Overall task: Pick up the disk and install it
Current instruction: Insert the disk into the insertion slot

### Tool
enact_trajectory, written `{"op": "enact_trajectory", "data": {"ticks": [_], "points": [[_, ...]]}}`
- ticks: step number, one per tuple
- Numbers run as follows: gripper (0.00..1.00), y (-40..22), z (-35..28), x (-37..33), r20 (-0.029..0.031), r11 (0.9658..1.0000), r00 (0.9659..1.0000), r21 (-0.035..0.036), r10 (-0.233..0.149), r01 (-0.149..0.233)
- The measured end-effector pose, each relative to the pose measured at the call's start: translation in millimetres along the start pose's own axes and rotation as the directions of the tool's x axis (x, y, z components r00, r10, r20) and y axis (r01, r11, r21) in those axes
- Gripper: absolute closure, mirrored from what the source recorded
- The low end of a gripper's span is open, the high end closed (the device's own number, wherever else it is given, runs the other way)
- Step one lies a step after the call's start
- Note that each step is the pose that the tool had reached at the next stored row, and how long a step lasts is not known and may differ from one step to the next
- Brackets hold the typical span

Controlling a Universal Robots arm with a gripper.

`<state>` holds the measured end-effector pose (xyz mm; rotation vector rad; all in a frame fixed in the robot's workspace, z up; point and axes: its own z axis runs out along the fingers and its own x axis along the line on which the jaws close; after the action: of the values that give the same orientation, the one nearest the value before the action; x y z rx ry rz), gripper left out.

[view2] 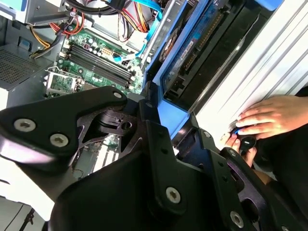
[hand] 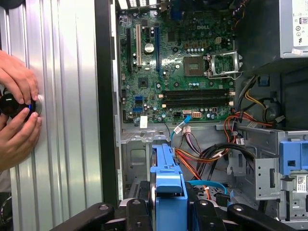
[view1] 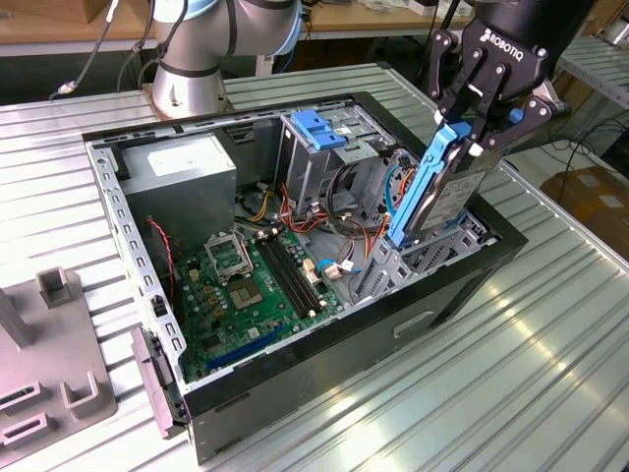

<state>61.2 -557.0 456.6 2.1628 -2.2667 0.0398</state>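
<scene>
One gripper (view1: 482, 123) on my exterior view, up at that view's right, fingers clamped on the top end of the disk (view1: 447, 192). The disk hangs on edge, tilted a bit, with its blue rail toward the exterior view's left and the grey body behind. Its lower end is down inside the open case (view1: 324, 359), right by a grey metal bay near the case's corner. Can't tell if it's touching anything down there. The board (view1: 251, 285) lies flat on the case floor and the PSU (view1: 182, 172) sits in the far corner. A cage (view1: 305, 167) with a blue bracket (view1: 319, 128) stands between the PSU and the disk. The whole case sits on a ribbed metal table (view1: 550, 374).

Second wrist view: I'm looking past the black fingers (view2: 156, 144) along the disk (view2: 192, 53), with the rail's end pinched between them. The board (view2: 96, 53) is beyond that. A person's hand (view2: 272, 115) rests on the table (view2: 260, 67) outside the case, next to a small black knob (view2: 248, 142).

First wrist view: the disk's (hand: 168, 187) blue end sits gripped between the fingers (hand: 139, 216), above a tangle of cables (hand: 202, 154). The board (hand: 173, 72) and PSU (hand: 293, 24) are further in. Out on the table (hand: 72, 120), one hand (hand: 21, 79) and another hand (hand: 17, 139) cup the knob (hand: 12, 103).
</scene>
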Motion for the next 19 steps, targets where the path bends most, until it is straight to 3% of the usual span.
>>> {"op": "enact_trajectory", "data": {"ticks": [10, 13, 19], "points": [[0.63, 3.6, 1.0, 0.2, 0.001, 0.9999, 0.9999, 0.0002, -0.014, 0.014], [0.63, 4.2, 1.0, 0.2, 0.0005, 0.9999, 0.9999, -0.008, -0.014, 0.014], [0.63, 2.8, 1.4, 0.2, 0.0006, 0.9998, 0.9999, -0.0079, -0.017, 0.017]]}}
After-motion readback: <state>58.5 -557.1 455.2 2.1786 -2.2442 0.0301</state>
